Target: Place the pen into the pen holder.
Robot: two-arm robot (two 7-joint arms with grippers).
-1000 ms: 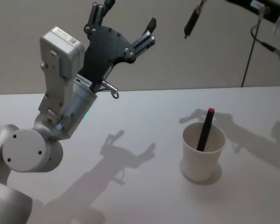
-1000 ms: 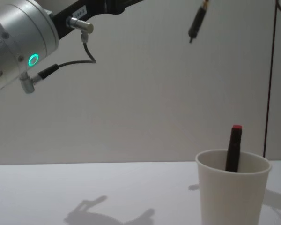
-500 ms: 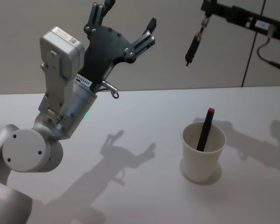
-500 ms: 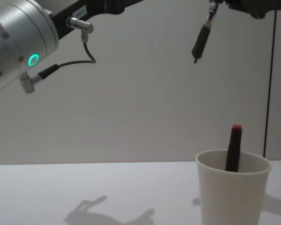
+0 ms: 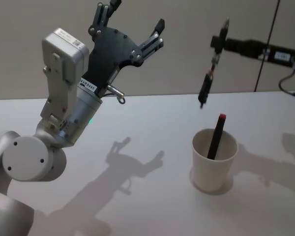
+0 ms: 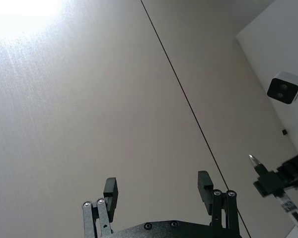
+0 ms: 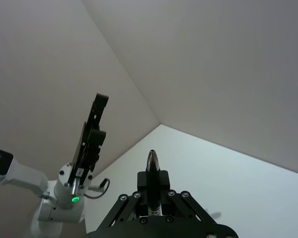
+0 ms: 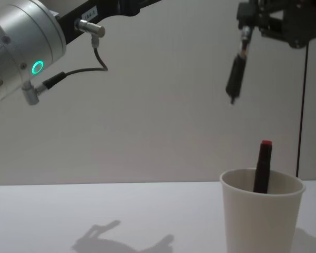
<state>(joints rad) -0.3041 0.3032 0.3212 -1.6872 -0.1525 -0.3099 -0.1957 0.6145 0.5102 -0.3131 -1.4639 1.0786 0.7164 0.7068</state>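
In the head view the right gripper (image 5: 219,43) reaches in from the upper right of the frame, its fingers closed on the top end of a black pen (image 5: 207,83) that hangs tip-up in the air, slightly tilted, above and a little to the left of the pen holder (image 5: 214,167). The pen holder, an off-white paper cup, stands upright on the white table (image 5: 152,132) in the lower right of that frame, and a second black pen with a red cap (image 5: 217,135) already leans inside it, its red end rising above the rim. In the chest view the held pen (image 8: 237,76) hangs in the upper right, clear of the cup (image 8: 260,213) at the lower right, with the red-capped pen (image 8: 262,164) showing over the rim. In the right wrist view the pen's end (image 7: 153,183) sticks up between the closed fingers. The left gripper (image 5: 130,22) is raised in the upper left of the head view, fingers spread wide and holding nothing; in the left wrist view its two fingertips (image 6: 111,191) stand well apart against the wall.
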